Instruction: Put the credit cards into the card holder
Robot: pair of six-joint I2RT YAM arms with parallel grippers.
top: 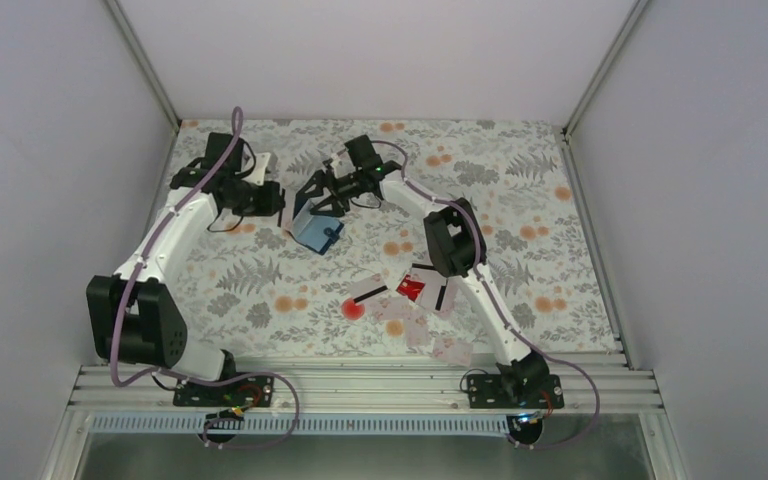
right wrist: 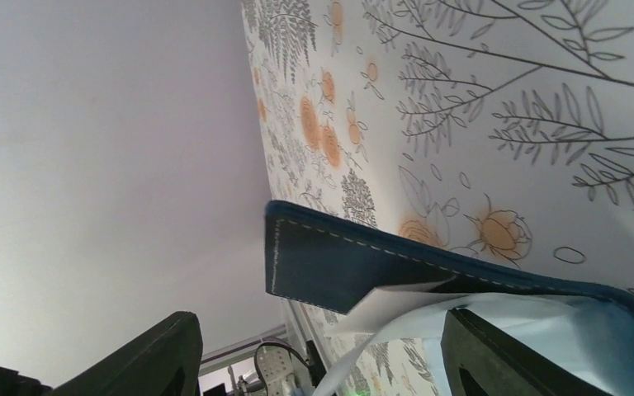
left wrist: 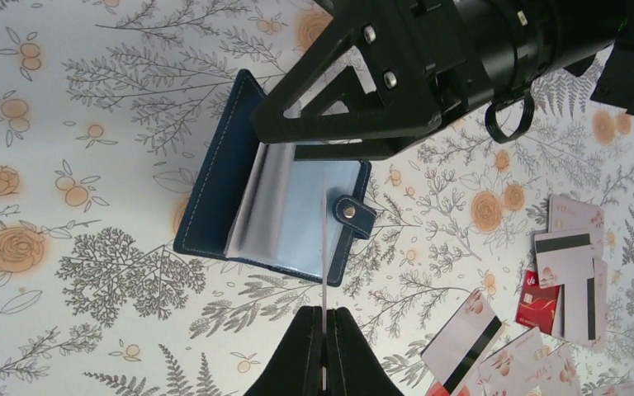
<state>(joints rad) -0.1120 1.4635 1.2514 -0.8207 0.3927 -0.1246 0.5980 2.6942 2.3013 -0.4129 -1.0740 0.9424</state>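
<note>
The navy card holder (left wrist: pixel 215 186) lies open on the floral table, its clear pockets (left wrist: pixel 297 219) facing up. My left gripper (left wrist: pixel 324 312) is shut on a credit card (left wrist: pixel 324 272) seen edge-on, standing upright over the pockets near the snap tab (left wrist: pixel 355 214). My right gripper (left wrist: pixel 330 124) stands open at the holder's far side, one finger down on the pocket leaves. In the right wrist view the raised navy cover (right wrist: pixel 338 264) sits between the wide-apart fingers of the right gripper (right wrist: pixel 318 322). From above, the left gripper (top: pixel 278 207) and right gripper (top: pixel 320 205) flank the holder (top: pixel 317 232).
Several loose credit cards (left wrist: pixel 563 256) lie scattered to the right of the holder, one of them red (left wrist: pixel 539 301), others showing black stripes; from above, this pile of cards (top: pixel 430 292) sits beside the right arm's forearm. Walls enclose the table on three sides.
</note>
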